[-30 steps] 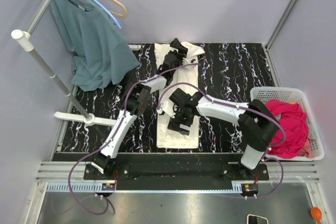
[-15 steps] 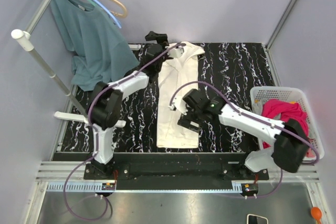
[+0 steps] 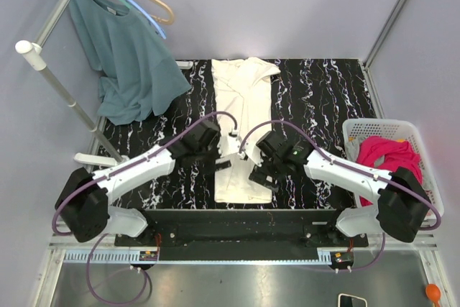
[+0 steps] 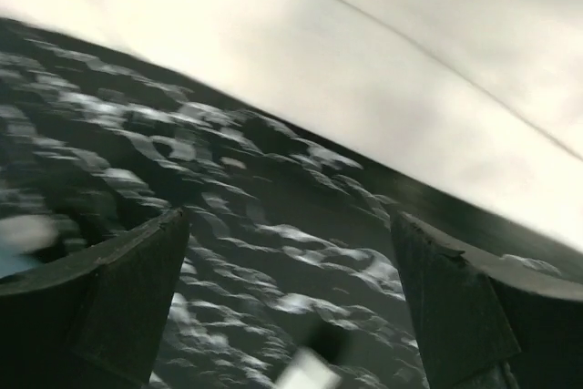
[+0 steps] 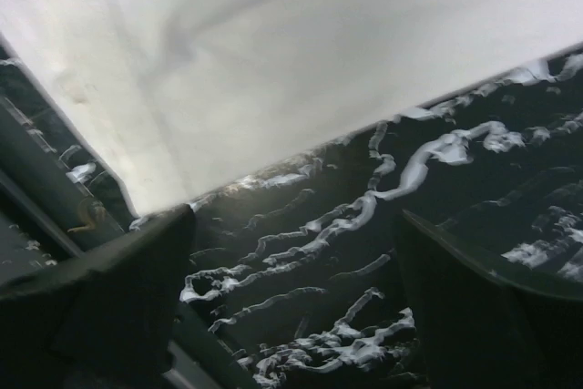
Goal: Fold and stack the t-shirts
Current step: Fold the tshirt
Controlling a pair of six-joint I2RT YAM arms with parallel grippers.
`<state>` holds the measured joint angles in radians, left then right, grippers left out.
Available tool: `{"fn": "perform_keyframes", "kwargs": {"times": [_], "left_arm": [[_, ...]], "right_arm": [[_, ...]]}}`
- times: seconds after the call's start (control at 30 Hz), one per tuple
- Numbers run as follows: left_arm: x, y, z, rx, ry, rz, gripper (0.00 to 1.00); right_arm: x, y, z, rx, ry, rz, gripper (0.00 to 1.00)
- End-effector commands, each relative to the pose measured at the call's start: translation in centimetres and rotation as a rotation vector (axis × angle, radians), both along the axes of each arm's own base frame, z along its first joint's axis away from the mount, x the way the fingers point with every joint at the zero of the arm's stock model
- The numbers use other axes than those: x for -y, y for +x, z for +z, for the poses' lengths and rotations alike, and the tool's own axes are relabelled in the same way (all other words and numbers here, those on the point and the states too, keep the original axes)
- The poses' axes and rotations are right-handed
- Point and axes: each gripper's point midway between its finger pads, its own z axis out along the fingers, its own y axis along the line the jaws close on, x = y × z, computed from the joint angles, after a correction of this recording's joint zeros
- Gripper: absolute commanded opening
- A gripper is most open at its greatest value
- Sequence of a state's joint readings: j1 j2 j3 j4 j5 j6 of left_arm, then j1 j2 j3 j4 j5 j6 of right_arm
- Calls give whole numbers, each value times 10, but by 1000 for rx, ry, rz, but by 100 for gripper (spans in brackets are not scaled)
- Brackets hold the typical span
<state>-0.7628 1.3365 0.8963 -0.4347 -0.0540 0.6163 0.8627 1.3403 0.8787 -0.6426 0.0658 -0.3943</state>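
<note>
The cream t-shirt [image 3: 243, 106] lies on the black marbled table as a long narrow strip running from the far edge towards me. My left gripper [image 3: 221, 157] is at the strip's left edge near its lower part. It is open and empty, with bare table between its jaws [image 4: 290, 220] and cream cloth [image 4: 383, 52] just beyond. My right gripper [image 3: 261, 175] is at the strip's right edge, also open and empty over bare table [image 5: 296, 216], with cream cloth [image 5: 255, 52] ahead. The magenta-pink t-shirt [image 3: 392, 167] lies crumpled in the basket at the right.
A white slatted basket [image 3: 381, 128] stands at the table's right edge. A teal shirt [image 3: 126, 59] hangs from hangers on a grey rack at the left, whose white foot [image 3: 115, 162] rests on the table. The table's near edge borders a metal rail [image 3: 237, 213].
My left arm has swung back from the shirt's far end to its near left edge. My right gripper has shifted slightly to the right. The shirt lies flatter.
</note>
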Motion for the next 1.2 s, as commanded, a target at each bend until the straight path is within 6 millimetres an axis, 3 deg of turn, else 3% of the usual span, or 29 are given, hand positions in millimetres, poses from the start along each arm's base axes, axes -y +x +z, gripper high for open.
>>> {"fn": "perform_keyframes", "kwargs": {"times": [0.0, 0.17, 0.43, 0.57, 0.83, 1.17], "left_arm": [[-7, -68, -26, -263, -49, -87, 98], [-1, -99, -38, -406, -89, -159, 97], [23, -108, -36, -531, -150, -179, 96], [22, -100, -49, -525, -99, -197, 93], [35, -67, -43, -438, -126, -197, 92], [42, -72, -43, -485, -146, -185, 93]], "right_arm": [[-15, -26, 4, -107, 99, 83, 100], [-17, -51, 1, -194, 115, 158, 98], [-22, -72, -11, -261, 77, 237, 93], [-21, -77, -8, -263, 85, 265, 92], [-5, -83, -15, -251, 38, 319, 90], [19, -83, -8, -164, 4, 360, 89]]}}
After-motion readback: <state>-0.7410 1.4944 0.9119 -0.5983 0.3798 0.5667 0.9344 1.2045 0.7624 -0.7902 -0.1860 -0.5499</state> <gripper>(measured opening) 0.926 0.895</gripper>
